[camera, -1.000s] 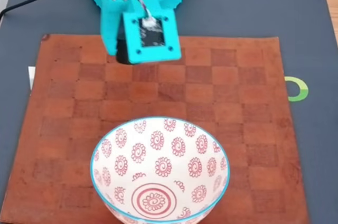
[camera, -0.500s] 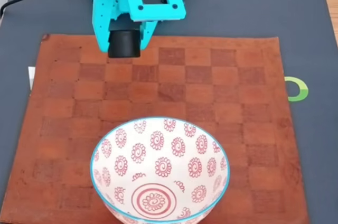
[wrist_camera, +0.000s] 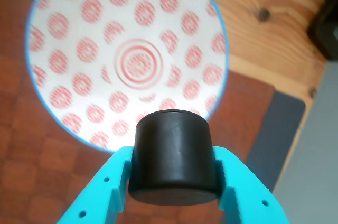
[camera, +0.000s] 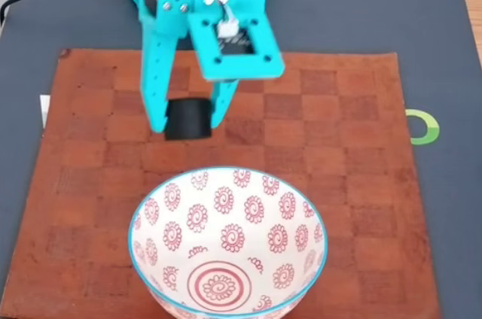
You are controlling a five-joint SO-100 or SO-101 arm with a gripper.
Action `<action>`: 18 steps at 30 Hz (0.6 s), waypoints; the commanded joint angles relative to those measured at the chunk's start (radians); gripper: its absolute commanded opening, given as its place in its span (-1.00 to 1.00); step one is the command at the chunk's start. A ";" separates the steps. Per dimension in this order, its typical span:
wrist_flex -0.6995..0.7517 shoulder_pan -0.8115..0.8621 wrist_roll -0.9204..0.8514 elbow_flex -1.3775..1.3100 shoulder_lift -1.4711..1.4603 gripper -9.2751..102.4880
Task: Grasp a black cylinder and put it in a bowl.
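The claw (camera: 188,120) grips the black cylinder (camera: 188,120) tight; move over the bowl (camera: 226,240) before letting go.

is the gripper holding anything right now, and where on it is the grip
Yes: the gripper holds the black cylinder, its two teal fingers pressed against opposite sides of the curved wall. The bowl is empty.

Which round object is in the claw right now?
The black cylinder, clamped between the teal claw fingers; the patterned bowl sits free on the checkered mat, nearer the fixed camera.
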 commanded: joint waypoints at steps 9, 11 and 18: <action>0.002 -0.023 -0.006 -0.265 -0.212 -0.61; -0.003 -0.025 -0.002 -0.276 -0.244 -0.56; -0.008 -0.034 0.008 -0.282 -0.293 -0.39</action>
